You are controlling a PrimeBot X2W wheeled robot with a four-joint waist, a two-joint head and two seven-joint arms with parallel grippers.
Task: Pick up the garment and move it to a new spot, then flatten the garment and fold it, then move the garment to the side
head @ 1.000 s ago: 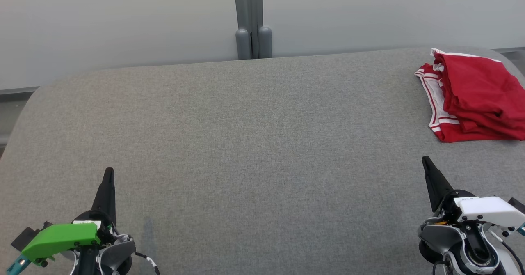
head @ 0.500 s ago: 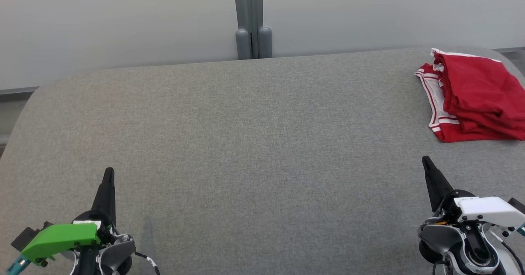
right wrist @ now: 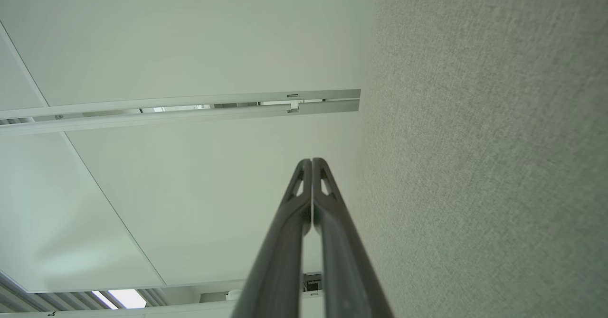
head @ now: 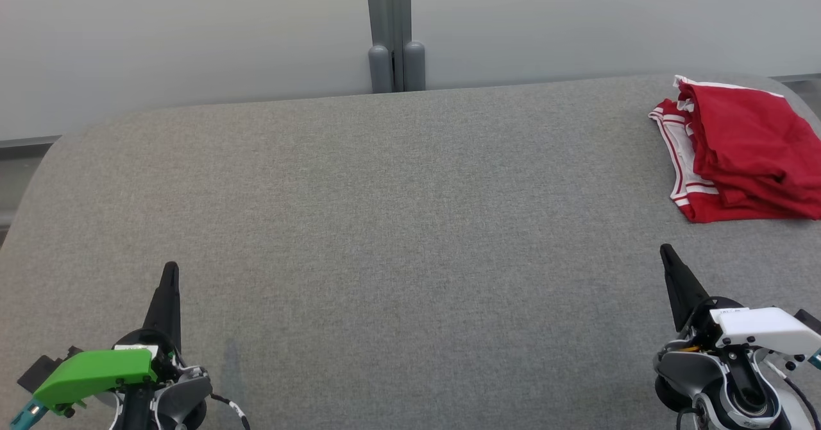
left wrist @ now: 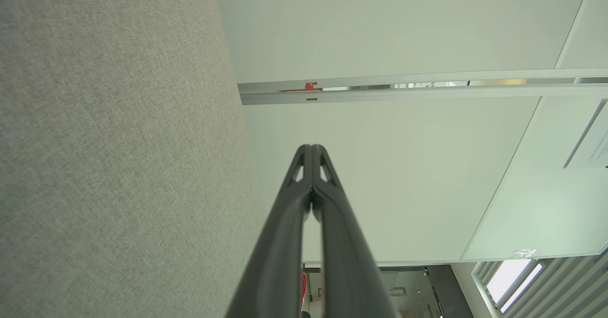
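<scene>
— Left gripper (head: 170, 268): how does it stand?
— Closed. Its two dark fingers are pressed together into a single point, with nothing held. It sits at the lower left of the head view, over the grey fabric tabletop (head: 410, 224). From the left wrist camera the fingers (left wrist: 285, 242) meet at their tips, with the fabric on one side and a pale wall panel beyond.
— And the right gripper (head: 667, 251)?
— Also closed and empty, at the lower right of the head view, its tip leaning a little to the left. Its wrist carries a white cover (head: 763, 327), and the left wrist carries a green cover (head: 96, 372).
— Where is the garment (head: 750, 147)?
— It lies folded at the far right of the tabletop, near the rounded back corner. It is red with white striped trim along its left side. Its right part runs past the edge of the head view. I cannot tell what kind of clothing it is.
— How does it lie relative to the grippers?
— It is beyond the right gripper and apart from it, with bare fabric between them. It is well apart from the left gripper, across the table.
— Anything behind the table?
— A grey post (head: 396, 32) stands at the middle of the far edge, between two pale wall panels.
</scene>
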